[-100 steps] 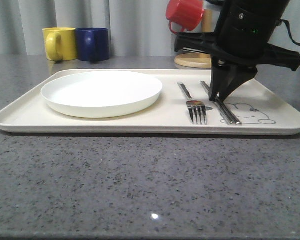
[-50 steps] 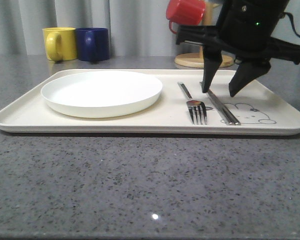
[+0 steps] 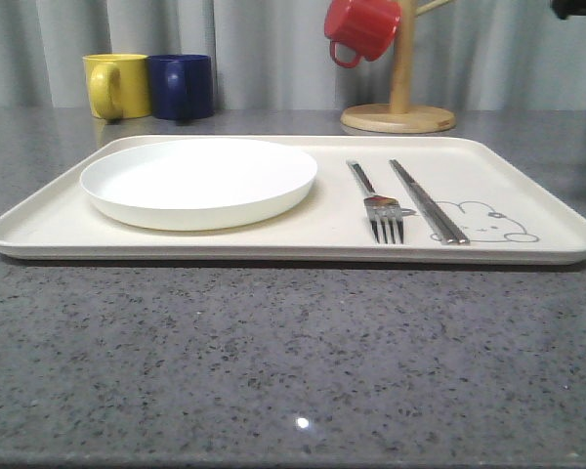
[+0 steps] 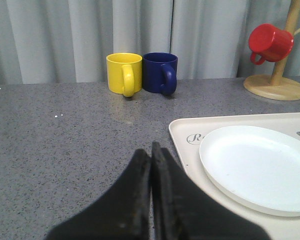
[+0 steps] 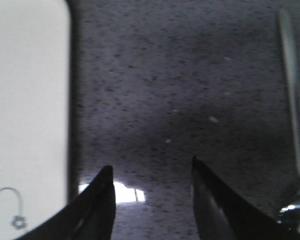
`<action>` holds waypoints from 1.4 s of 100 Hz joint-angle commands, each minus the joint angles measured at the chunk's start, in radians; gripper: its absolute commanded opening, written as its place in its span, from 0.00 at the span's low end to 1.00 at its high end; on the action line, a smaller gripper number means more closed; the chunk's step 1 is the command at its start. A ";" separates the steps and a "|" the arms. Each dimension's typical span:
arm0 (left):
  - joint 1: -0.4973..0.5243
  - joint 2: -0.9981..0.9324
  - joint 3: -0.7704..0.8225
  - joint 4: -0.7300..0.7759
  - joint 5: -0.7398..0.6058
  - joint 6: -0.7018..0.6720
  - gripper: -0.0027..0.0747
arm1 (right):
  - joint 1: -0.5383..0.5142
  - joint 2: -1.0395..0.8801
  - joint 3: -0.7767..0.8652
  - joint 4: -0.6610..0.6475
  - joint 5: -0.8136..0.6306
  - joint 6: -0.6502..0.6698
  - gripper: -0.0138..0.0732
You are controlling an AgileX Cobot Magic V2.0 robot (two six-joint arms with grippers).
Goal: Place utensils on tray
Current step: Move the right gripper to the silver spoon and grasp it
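The cream tray point(image 3: 303, 244) lies on the grey table. On its right part a silver fork point(image 3: 379, 207) and a pair of chopsticks point(image 3: 428, 203) lie side by side, just left of the rabbit drawing point(image 3: 483, 220). My right gripper point(image 5: 151, 164) is open and holds nothing; it hangs over bare table beside the tray's edge point(image 5: 30, 100). Another slim silver utensil point(image 5: 291, 80) lies on the table to its other side. My left gripper point(image 4: 151, 150) is shut and empty, over the table next to the tray's corner point(image 4: 182, 132).
A round white plate point(image 3: 197, 181) takes up the tray's left half. A yellow mug point(image 3: 115, 85) and a blue mug point(image 3: 182, 86) stand at the back left. A red mug point(image 3: 361, 27) hangs on a wooden mug tree point(image 3: 400, 98) at the back right.
My right gripper opened over the chopsticks, left them on the tray, then rose and went off to the right to the edge of the front view.
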 commanded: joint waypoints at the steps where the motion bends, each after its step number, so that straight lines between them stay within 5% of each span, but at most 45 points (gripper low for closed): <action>1: 0.003 0.005 -0.026 -0.007 -0.077 -0.012 0.01 | -0.089 -0.039 -0.030 0.044 -0.012 -0.124 0.58; 30: 0.003 0.005 -0.026 -0.007 -0.077 -0.012 0.01 | -0.270 0.002 -0.030 0.068 -0.031 -0.267 0.58; 95: 0.003 0.005 -0.026 -0.007 -0.077 -0.012 0.01 | -0.302 0.146 -0.030 0.072 -0.072 -0.292 0.57; 140: 0.003 0.005 -0.026 -0.007 -0.077 -0.012 0.01 | -0.302 0.134 -0.030 0.122 -0.067 -0.292 0.18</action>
